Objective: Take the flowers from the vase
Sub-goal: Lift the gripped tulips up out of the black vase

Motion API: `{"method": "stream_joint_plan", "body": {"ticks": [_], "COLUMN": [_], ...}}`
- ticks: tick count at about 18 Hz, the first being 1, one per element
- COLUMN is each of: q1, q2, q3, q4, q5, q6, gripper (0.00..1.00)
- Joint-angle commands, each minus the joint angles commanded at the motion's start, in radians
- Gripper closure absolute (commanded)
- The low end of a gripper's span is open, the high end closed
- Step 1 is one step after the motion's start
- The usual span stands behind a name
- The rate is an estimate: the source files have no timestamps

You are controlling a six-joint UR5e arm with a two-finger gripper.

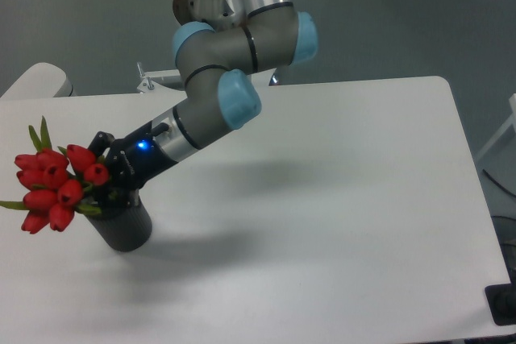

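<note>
The flowers [52, 183], a bunch of red tulip buds with green leaves, lean out to the left of the vase [125, 230], a dark grey cylinder standing near the table's front left. The stems still go down into the vase mouth. My gripper [103, 179] reaches in from the upper right and sits right at the stems, just above the vase rim. One black finger [100, 144] shows behind the buds. The buds and leaves hide the other fingertip, so I cannot tell whether the jaws are closed on the stems.
The white table [322, 199] extends to the right and front. The arm's elbow and forearm [226, 78] hang over the back left of the table. A grey rounded object [36, 82] and a metal bracket [153, 80] sit beyond the back edge.
</note>
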Motion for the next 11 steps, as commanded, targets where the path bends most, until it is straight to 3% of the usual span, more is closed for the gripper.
{"method": "stream_joint_plan", "body": {"ticks": [11], "q1": [0.08], "q2": [0.052], "q3": [0.015], "q4": [0.0], "q5": [-0.147], "q6": [-0.167], "gripper": [0.85]}}
